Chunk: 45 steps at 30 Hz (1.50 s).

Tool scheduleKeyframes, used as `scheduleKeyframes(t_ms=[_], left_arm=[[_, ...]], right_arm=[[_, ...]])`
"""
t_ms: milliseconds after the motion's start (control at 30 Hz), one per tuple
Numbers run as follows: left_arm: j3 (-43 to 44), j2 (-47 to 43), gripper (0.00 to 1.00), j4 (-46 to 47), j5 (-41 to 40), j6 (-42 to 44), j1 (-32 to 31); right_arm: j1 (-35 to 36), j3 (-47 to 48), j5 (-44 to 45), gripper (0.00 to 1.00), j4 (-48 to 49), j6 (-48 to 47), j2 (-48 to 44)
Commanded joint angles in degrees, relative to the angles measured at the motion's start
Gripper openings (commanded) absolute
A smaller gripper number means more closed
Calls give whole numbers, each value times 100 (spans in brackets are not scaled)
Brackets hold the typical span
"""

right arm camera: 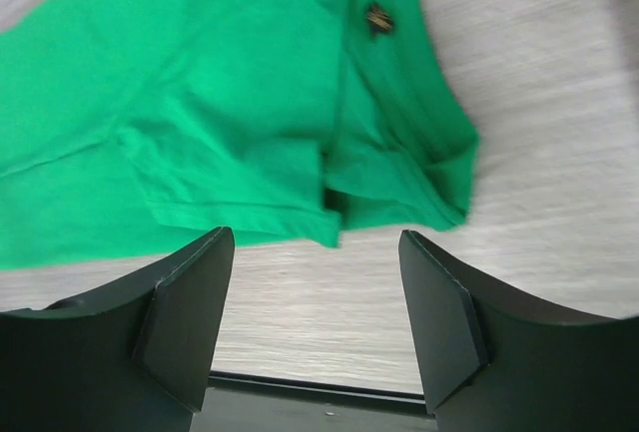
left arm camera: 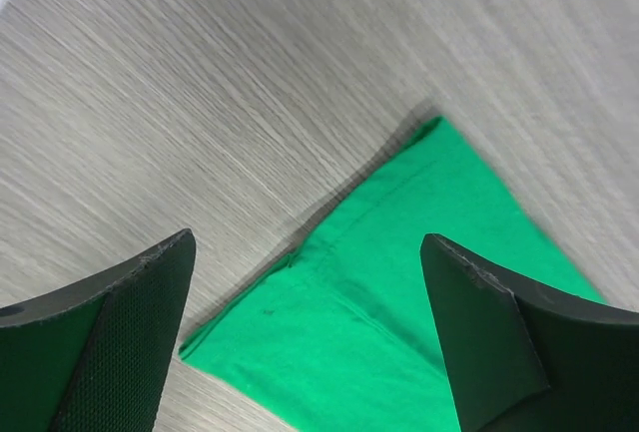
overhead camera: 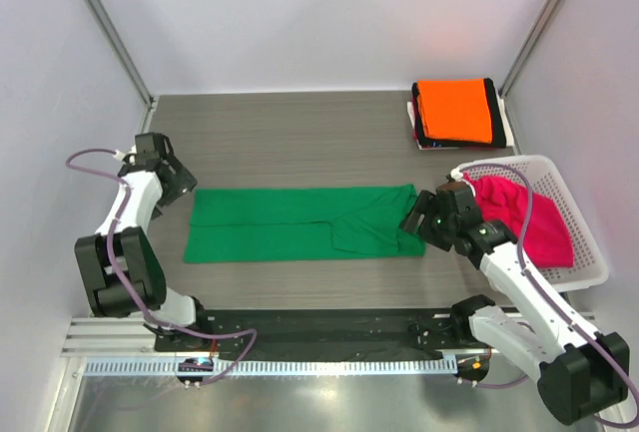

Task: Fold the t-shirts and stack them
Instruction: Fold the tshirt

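Left gripper (overhead camera: 185,186), jaws spread wide and holding nothing, hovers just off the left end of the green tee (overhead camera: 290,222). The tee lies folded into a long strip across the middle of the table (overhead camera: 300,133). Right gripper (overhead camera: 414,220), also wide and empty, sits at the tee's right end. At far right an orange tee (overhead camera: 454,110) lies on a black tee (overhead camera: 495,108). Nearer, a white basket (overhead camera: 529,163) holds a pink tee (overhead camera: 529,222).

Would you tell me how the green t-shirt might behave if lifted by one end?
Probably floppy: the green t-shirt lies flat in thin folded layers, so it would likely drape and unfold. Pushed, it would probably bunch on the table rather than slide.
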Motion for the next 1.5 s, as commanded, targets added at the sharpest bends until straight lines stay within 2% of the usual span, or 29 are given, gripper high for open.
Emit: scheduleKeyframes(t_ms=[0, 133, 200, 300, 467, 667, 767, 933, 967, 1033, 1067, 1100, 1167, 1267, 1400, 1467], left_arm=[[-28, -507, 94, 63, -208, -50, -163], [-169, -561, 89, 81, 20, -93, -698], [-178, -429, 87, 11, 91, -155, -1128], [-213, -34, 86, -33, 73, -313, -1621], [-231, 634, 82, -218, 143, -375, -1851], [-441, 741, 78, -420, 416, -594, -2132], [-783, 557, 78, -429, 697, -822, -2247], [-1416, 65, 76, -192, 1259, -1323, -2712], [-1496, -6, 76, -96, 1634, -1481, -2948], [-1680, -111, 76, 193, 1874, -1999, -3282], [-1724, -190, 76, 317, 2023, -2192, -3676], [-1812, -208, 77, 457, 2129, -2655, -3862], [-1892, -165, 77, 1160, 2402, -3106, -4388], [-1629, 185, 77, 1619, 2482, -3722, -5039], [-875, 695, 80, 1830, 2710, -4162, -5638], [-654, 784, 80, 1821, 2631, -4303, -5928]], right_arm=[[118, 507, -327, 73, 465, 185, 406], [959, 911, -153, 72, 887, 448, 1511], [1120, 1166, -152, 73, 983, 658, 2022], [1130, 1351, 48, 73, 1019, 870, 2840], [902, 1807, 147, 73, 1046, 801, 3904], [296, 2624, -238, 72, 1098, 336, 5494], [58, 3555, -293, 72, 958, 124, 6338], [40, 6251, -758, 72, 353, -368, 8007], [48, 7117, -1072, 71, 290, -412, 8619], [92, 7957, -1364, 71, 159, -474, 9202], [110, 8370, -1530, 71, 97, -474, 9658], [119, 9096, -1645, 71, 105, -465, 9923], [171, 10125, -1821, 71, 123, -369, 10598], [207, 10780, -2199, 72, 543, -132, 11059], [198, 10686, -2384, 72, 1631, 71, 11253], [207, 10685, -2446, 72, 1853, 158, 11297]])
